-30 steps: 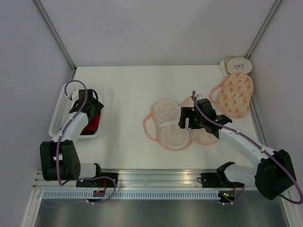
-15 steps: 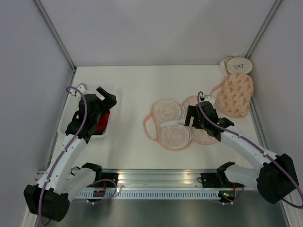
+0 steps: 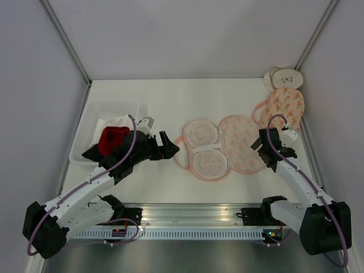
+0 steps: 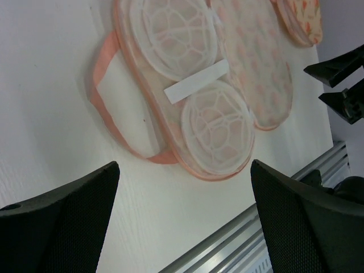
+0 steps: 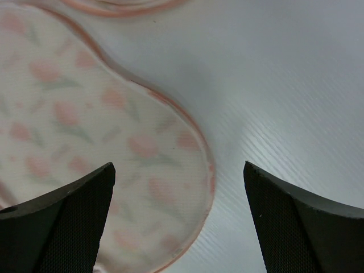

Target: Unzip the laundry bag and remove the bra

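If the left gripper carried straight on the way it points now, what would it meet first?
Probably the pink-trimmed edge of the opened laundry bag, lying just ahead of the left gripper; nothing else lies between, though its height is unclear.

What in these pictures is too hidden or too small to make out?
Red item in the basket, top view: left arm covers part; shape unclear.
Bag zip pull, all views: too small or out of frame.
Pale discs at far corner, top view: too small to identify.
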Action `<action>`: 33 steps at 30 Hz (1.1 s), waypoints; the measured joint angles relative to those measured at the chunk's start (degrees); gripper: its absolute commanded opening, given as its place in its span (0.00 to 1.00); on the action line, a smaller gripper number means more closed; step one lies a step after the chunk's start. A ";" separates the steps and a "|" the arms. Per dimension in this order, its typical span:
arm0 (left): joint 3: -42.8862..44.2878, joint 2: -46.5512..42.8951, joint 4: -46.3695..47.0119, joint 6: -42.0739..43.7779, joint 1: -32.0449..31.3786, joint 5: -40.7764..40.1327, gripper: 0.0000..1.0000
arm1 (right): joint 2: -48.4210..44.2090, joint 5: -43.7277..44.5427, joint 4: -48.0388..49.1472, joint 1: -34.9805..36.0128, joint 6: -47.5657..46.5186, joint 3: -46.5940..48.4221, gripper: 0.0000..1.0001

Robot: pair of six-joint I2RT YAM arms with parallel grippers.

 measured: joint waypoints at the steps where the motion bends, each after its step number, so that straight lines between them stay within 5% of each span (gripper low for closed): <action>1: -0.94 0.87 0.76 0.02 -0.31 0.24 1.00 | 0.15 -0.20 -0.09 -0.57 0.44 -0.92 0.98; 8: -4.09 6.56 3.61 -0.15 -0.42 -0.44 0.99 | 4.09 -2.14 0.59 -2.54 2.67 -5.44 0.89; 13: -4.70 7.04 5.75 -1.05 -0.42 -0.85 0.98 | 5.99 -4.13 2.86 -3.50 3.63 -8.02 0.71; 16: -6.38 5.77 6.23 -1.86 -0.42 -1.33 0.98 | 6.69 -4.26 5.07 -3.63 3.58 -8.24 0.51; 19: -8.33 3.93 6.14 -2.64 -0.42 -2.08 0.98 | 7.45 -5.25 7.48 -3.80 3.58 -8.31 0.05; 20: -8.59 3.65 6.12 -2.82 -0.42 -2.38 0.98 | 7.56 -5.70 8.00 -3.85 3.19 -8.37 0.00; 33: -9.57 -1.09 5.73 -4.83 -0.42 -3.72 0.97 | -4.85 -25.90 17.86 -3.89 -6.36 -8.55 0.00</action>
